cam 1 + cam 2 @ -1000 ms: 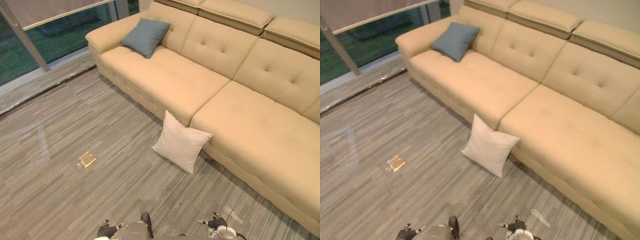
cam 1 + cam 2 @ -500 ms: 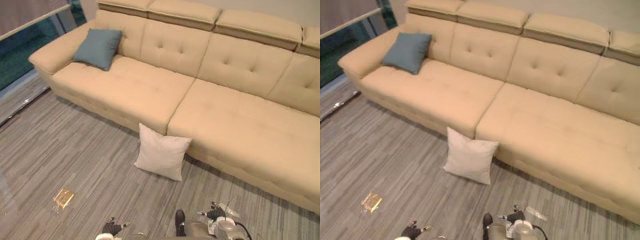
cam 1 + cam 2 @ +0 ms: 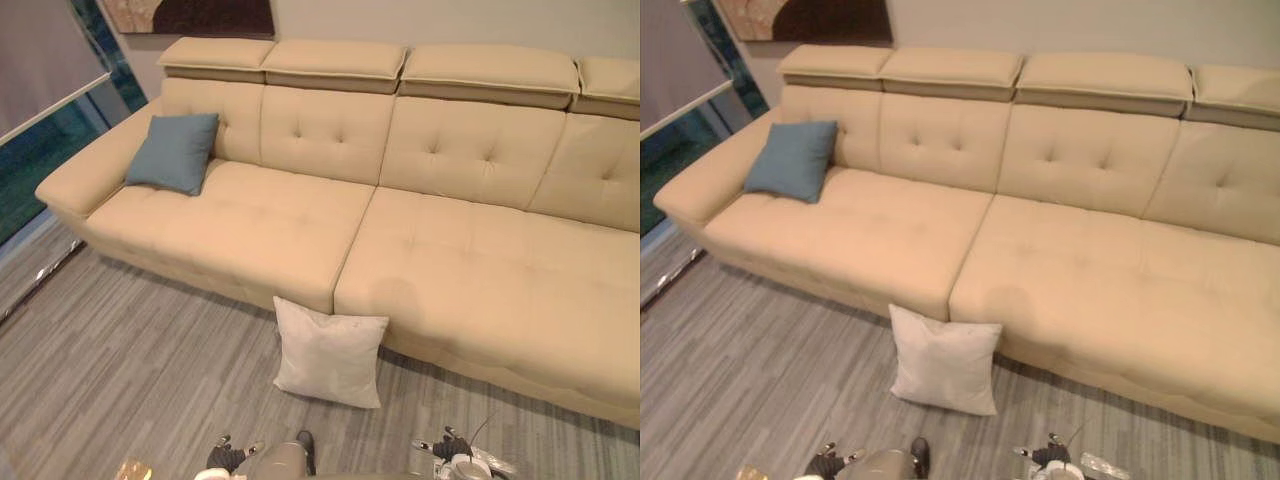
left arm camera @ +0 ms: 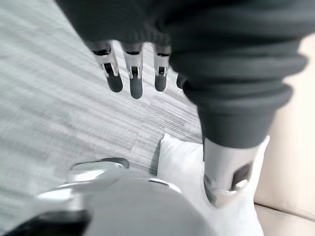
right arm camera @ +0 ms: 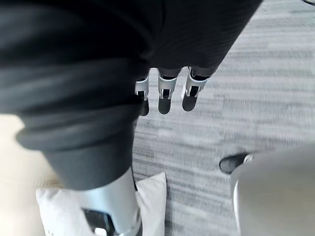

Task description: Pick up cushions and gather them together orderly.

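The white square fabric cushion [image 3: 328, 350] stands on the grey striped floor [image 3: 120, 370] and leans against the front of the long beige tufted sofa [image 3: 480, 250], below the seam between its seats. The blue-grey square cushion [image 3: 174, 152] leans on the sofa's backrest beside its left armrest. In front of the sofa, the left hand [image 4: 134, 69] and the right hand [image 5: 167, 91] hang with straight fingers, holding nothing.

There's the white cushion [image 3: 328, 350], square and plump, standing on edge on the floor [image 3: 130, 370], leaning against the sofa [image 3: 480, 250] front (just below the seam between two seats). The blue cushion [image 3: 174, 152] sits well apart, propped in the sofa's left corner.
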Available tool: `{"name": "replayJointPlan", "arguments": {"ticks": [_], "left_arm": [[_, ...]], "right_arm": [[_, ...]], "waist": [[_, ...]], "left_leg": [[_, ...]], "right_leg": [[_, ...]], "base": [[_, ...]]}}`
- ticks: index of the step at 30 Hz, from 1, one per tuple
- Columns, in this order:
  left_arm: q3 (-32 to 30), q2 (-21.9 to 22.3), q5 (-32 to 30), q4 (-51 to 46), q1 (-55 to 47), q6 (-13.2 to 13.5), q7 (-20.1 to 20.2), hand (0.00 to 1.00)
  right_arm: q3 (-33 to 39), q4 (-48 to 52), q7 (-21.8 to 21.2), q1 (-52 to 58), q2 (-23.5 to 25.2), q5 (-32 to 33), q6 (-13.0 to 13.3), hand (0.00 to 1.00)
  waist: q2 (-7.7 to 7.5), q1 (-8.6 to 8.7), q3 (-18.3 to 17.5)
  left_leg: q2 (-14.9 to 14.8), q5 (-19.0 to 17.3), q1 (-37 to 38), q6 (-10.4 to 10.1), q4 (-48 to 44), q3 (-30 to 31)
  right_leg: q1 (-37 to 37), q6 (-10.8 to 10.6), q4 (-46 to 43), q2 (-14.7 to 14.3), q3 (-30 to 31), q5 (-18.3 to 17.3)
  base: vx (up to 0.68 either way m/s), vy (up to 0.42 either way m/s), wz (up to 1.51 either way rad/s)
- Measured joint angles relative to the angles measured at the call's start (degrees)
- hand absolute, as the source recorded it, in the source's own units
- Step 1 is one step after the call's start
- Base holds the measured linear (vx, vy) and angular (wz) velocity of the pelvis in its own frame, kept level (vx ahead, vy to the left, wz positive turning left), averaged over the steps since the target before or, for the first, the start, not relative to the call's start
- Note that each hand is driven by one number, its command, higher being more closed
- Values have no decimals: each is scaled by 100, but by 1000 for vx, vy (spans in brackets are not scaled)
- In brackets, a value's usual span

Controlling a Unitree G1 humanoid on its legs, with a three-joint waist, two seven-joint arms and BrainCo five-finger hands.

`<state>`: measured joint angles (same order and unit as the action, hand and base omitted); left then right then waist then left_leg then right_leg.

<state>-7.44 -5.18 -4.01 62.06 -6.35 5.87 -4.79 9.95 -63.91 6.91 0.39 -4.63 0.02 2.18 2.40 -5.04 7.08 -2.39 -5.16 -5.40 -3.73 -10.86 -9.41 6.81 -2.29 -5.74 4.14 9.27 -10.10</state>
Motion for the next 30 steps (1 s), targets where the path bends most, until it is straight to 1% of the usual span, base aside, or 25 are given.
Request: {"name": "replayJointPlan", "arguments": {"ticks": [1, 2, 3, 4, 7, 8, 10, 11, 12, 13, 14, 15, 16, 17, 18, 20, 21, 22, 23, 24, 25, 26, 27, 28, 30], "left_arm": [[13, -39, 0, 2, 19, 1, 3, 0], [34, -93, 0, 52, 66, -4, 5, 0], [64, -110, -5, 92, 81, -9, 7, 0], [194, -159, -55, 164, 98, -5, 22, 0], [305, -205, -263, 183, 106, -7, 55, 0], [310, -205, -275, 183, 110, -7, 57, 0], [407, -205, -324, 203, 115, -10, 62, 0], [427, -195, -331, 208, 115, -15, 68, 0], [455, -194, -329, 209, 114, -23, 70, 0], [457, -193, -328, 210, 114, -24, 70, 0], [459, -186, -323, 200, 108, -25, 67, 0], [456, -193, -316, 198, 112, -24, 67, 0], [451, -215, -312, 194, 121, -24, 65, 0], [452, -329, -289, 144, 141, -18, 56, 0], [438, -383, -247, 159, 169, -23, 46, 0], [385, -329, -200, 157, 238, -11, 14, 0], [330, -297, -171, 146, 255, -8, 1, 0], [209, -251, -84, 111, 318, -11, -17, 0], [131, -222, -26, 28, 334, -10, -50, 0], [27, -184, -2, -83, 373, -10, -80, 0], [-71, -153, 140, -273, 486, -3, -169, 0], [-84, -158, 193, -334, 549, 0, -191, 0], [-531, -167, 714, -824, 1362, 23, -430, 0], [-656, -132, 852, -860, 1513, 23, -499, 0], [-927, -27, 992, -936, 1641, 23, -525, 0]], "right_arm": [[-1, -13, 0, -31, 31, 0, -7, 0], [1, -59, 0, -78, 53, -2, -16, 0], [2, -61, 0, -97, 61, -2, -19, 0], [8, -56, -2, -107, 90, -4, -13, 0], [9, -57, -5, -114, 133, -9, -13, 0], [9, -57, -5, -123, 130, -12, -14, 0], [11, -62, -5, -141, 102, -15, -20, 0], [11, -70, -6, -151, 77, -21, -47, 0], [15, -52, -6, -175, 67, -18, -54, 0], [14, -56, -2, -178, 53, -19, -55, 0], [9, -56, 2, -159, 27, -19, -53, 0], [-17, -57, 3, -174, 36, -18, -53, 0], [-39, -57, 5, -182, 46, -17, -52, 0], [-120, -59, 11, -179, 59, -16, -51, 0], [-116, -60, 38, -154, -1, -8, -51, 0], [-94, -64, 117, -156, -87, 1, -55, 0], [-51, -62, 133, -167, -119, 4, -55, 0], [70, -56, 186, -223, -109, 13, -55, 0], [113, -12, 227, -268, -92, 33, -55, 0], [112, 49, 255, -320, -67, 80, -47, 0], [120, 200, 314, -426, -15, 258, -46, 0], [119, 281, 323, -467, 12, 285, -44, 0], [358, 1046, 538, -1066, 96, 796, 181, 0], [487, 1165, 561, -1185, 122, 921, 239, 0], [564, 1264, 563, -1273, 158, 971, 258, 0]], "waist": [[-78, 0, 25], [-130, -53, 39], [-135, -59, 36], [-159, -63, 15], [-201, -67, -40], [-195, -67, -40], [-122, -64, -54], [-44, -62, -26], [-16, -58, 8], [-13, -54, 15], [15, -39, 37], [-20, -36, 24], [-74, -34, 9], [-290, -8, -1], [-347, -4, 7], [-313, 41, 36], [-322, 40, 61], [-308, 38, 68], [-309, 36, 72], [-308, 28, 103], [-272, -24, 224], [-250, -56, 281], [-515, -182, 703], [-552, -209, 787], [-510, -287, 950]], "left_leg": [[26, -6, 13, 106, -61, -142], [47, -89, 42, 238, -117, -284], [51, -108, 66, 269, -123, -307], [71, -127, 259, 299, -27, -416], [150, -184, 513, 387, 174, -588], [159, -184, 550, 387, 224, -607], [146, -184, 607, 389, 362, -661], [101, -184, 707, 389, 450, -753], [80, -183, 849, 391, 485, -775], [77, -184, 894, 391, 489, -773], [28, -220, 1073, 449, 565, -727], [67, -230, 1177, 454, 692, -728], [90, -229, 1170, 452, 694, -714], [233, -230, 1132, 415, 685, -642], [299, -225, 1118, 377, 684, -483], [298, -182, 1019, 334, 665, -285], [290, -164, 924, 326, 639, -214], [269, -184, 719, 314, 479, -116], [205, -290, 463, 275, 195, -38], [107, -438, 139, 259, -221, 48], [-110, -744, -419, 224, -1024, 169], [-198, -839, -603, 213, -1318, 234], [-467, -1357, -2567, 221, -3381, 630], [-485, -1513, -2883, 220, -3720, 649], [-488, -1603, -3106, 221, -4044, 631]], "right_leg": [[29, -13, 71, 68, 39, 37], [35, -106, 107, 123, 94, 101], [20, -139, 103, 130, 108, 142], [32, -288, 80, 161, 134, 250], [6, -310, -21, 237, 203, 264], [-22, -312, -54, 241, 218, 264], [-269, -324, -375, 189, 243, 257], [-463, -340, -771, 103, 238, 247], [-658, -397, -1273, 52, 176, 210], [-701, -410, -1425, 42, 140, 201], [-863, -435, -1871, 37, -49, 46], [-977, -416, -1876, 60, -323, -158], [-1018, -420, -1809, 72, -382, -184], [-1076, -361, -1297, 110, -488, -42], [-956, -197, -1102, 176, -615, -180], [-935, -163, -1000, 195, -804, -196], [-979, -162, -992, 198, -882, -197], [-1054, -156, -996, 195, -986, -193], [-1105, -135, -1019, 178, -1083, -169], [-1165, -113, -1113, 147, -1208, -150], [-1381, -107, -1427, 26, -1339, -143], [-1481, -106, -1602, -29, -1391, -147], [-3264, -14, -3810, -68, -1669, -730], [-3554, 17, -4166, -27, -1678, -936], [-3687, 113, -4319, -3, -1673, -1227]], "base": [[255, 209, -51], [183, 146, -46], [189, 157, -54], [126, 111, -39], [126, 92, -52], [98, 67, -52], [62, 48, -43], [34, 23, -46], [23, 15, -43], [19, -14, -29], [15, -17, -19], [14, -21, -14], [-2, -32, 2], [4, -82, 18], [16, -111, 37], [-5, -81, 45], [-44, -67, 43], [-34, -73, 48], [-14, -76, 50], [6, -72, 60], [-17, -61, 51], [-323, -109, 129], [-418, -95, 109], [-475, -94, 93], [-239, -15, -6]]}}
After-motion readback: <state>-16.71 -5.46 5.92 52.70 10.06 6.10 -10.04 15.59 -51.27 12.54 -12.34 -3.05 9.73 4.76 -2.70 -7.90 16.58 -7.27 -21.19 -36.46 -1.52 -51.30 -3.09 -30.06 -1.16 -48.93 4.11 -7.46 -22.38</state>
